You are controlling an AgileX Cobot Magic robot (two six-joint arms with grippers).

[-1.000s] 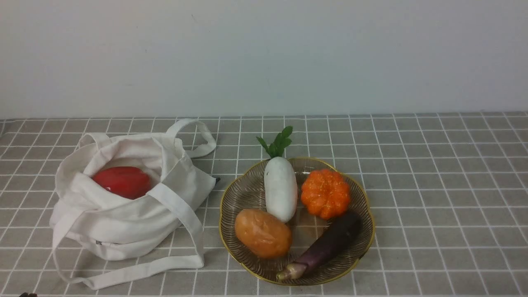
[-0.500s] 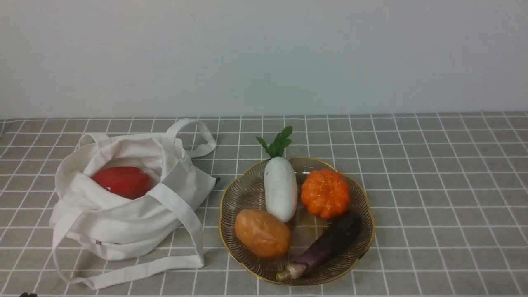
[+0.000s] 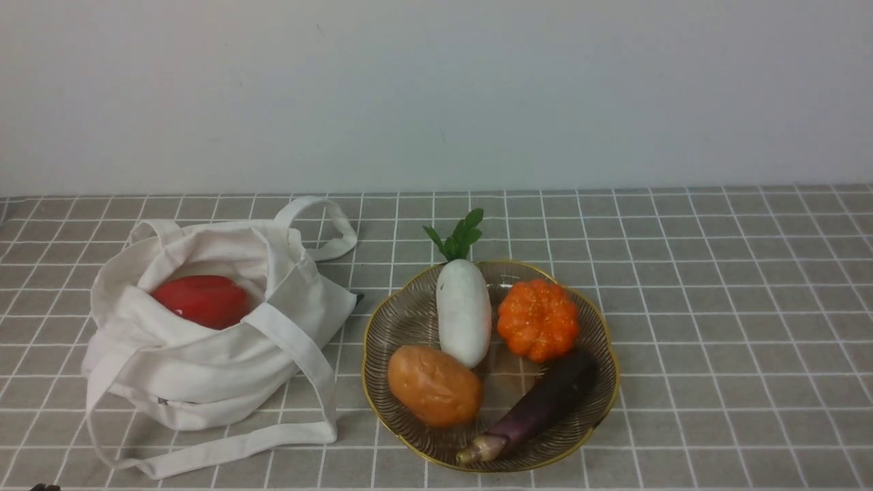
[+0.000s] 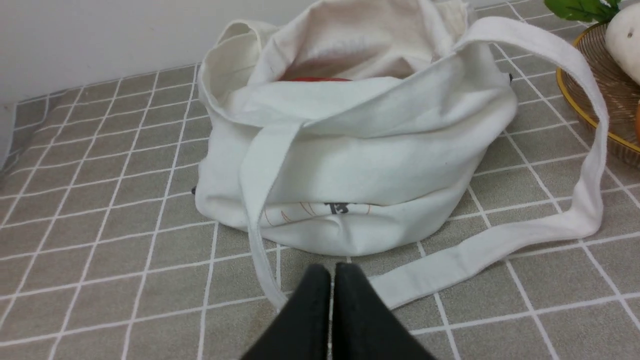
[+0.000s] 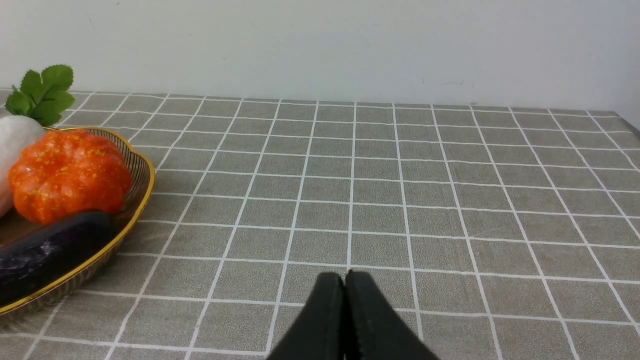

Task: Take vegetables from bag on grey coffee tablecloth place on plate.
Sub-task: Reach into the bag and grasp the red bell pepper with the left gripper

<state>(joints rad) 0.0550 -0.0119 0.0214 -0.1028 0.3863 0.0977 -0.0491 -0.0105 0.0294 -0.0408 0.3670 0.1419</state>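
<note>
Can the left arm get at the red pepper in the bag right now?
Probably yes, from above: the bag gapes open and the pepper lies uncovered. Head-on, the left gripper faces the bag's front wall, and its fingers are shut.

The red bell pepper (image 3: 201,300) sits mostly sunk in the cloth bag (image 3: 204,382) near the left edge of the counter (image 3: 716,307); its stem is hidden, and the left wrist view shows only a red sliver. A small dark print (image 4: 336,208) on the bag is creased and unreadable. The wrist views cut off the plate (image 4: 605,85), white radish (image 4: 625,37) and eggplant (image 5: 45,252).
</note>
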